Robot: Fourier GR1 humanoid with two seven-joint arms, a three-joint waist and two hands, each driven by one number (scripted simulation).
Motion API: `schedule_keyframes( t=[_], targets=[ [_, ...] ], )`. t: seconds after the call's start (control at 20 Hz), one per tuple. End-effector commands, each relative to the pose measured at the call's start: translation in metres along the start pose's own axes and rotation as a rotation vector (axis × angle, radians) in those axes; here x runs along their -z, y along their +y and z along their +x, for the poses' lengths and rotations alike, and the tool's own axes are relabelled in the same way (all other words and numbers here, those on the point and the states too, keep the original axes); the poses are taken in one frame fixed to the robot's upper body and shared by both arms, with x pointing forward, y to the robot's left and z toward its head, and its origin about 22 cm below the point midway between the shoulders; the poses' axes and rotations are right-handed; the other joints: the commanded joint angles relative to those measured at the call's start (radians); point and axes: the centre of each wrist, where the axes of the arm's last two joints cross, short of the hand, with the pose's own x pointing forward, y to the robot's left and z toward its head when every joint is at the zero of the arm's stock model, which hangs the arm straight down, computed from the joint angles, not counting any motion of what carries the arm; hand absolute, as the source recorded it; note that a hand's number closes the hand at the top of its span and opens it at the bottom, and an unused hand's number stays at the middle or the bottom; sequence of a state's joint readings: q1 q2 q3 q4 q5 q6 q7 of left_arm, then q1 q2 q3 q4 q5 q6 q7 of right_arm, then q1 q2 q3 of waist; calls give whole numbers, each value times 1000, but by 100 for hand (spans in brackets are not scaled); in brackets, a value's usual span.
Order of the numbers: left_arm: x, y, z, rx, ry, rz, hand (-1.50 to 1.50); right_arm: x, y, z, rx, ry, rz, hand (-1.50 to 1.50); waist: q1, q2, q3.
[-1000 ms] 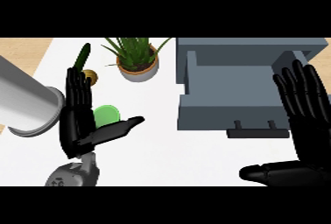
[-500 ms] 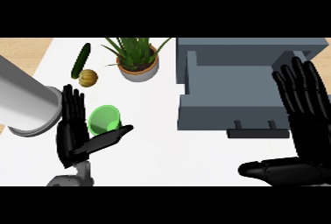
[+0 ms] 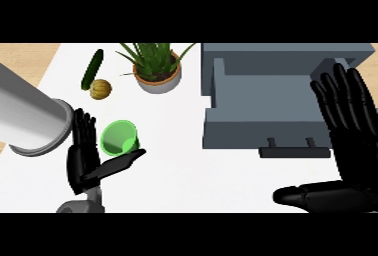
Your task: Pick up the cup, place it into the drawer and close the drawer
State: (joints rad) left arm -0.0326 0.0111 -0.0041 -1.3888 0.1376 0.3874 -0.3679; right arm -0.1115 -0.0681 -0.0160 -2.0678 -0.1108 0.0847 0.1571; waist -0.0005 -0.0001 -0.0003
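Note:
A green cup [image 3: 119, 138] lies on the white counter at the left, its mouth facing me. My left hand [image 3: 87, 161] is just left of and below it, fingers straight up and thumb stretched out under the cup; it is open and holds nothing. The grey drawer [image 3: 255, 127] stands pulled open at the right, its front handle [image 3: 294, 150] towards me. Over the drawer's right edge my right hand [image 3: 345, 135] is raised, open, fingers up and thumb pointing left.
A large grey cylinder [image 3: 28, 122] lies at the far left, touching the left hand's back. A potted plant [image 3: 156, 70] stands at the back, with a dark cucumber [image 3: 92, 68] and a small brown round fruit [image 3: 100, 88] to its left.
My left hand has drawn back towards me and lower, uncovering the green cup. The right hand has hardly moved.

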Motion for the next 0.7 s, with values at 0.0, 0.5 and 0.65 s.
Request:
schedule_keyframes(
  t=[0.0, 0.5, 0.65],
  targets=[
    [18, 7, -17, -13, -4, 4, -150, -5, -16, 4, -4, 11, 14, -150, -3, 0, 0],
    [-15, 7, -63, 6, 7, 33, -150, -6, -16, -13, 9, 14, 15, -150, -2, 0, 0],
    [-14, 36, -73, -9, 32, 36, -150, -7, -7, 6, 9, 5, 14, -150, -1, 0, 0]
  ],
)
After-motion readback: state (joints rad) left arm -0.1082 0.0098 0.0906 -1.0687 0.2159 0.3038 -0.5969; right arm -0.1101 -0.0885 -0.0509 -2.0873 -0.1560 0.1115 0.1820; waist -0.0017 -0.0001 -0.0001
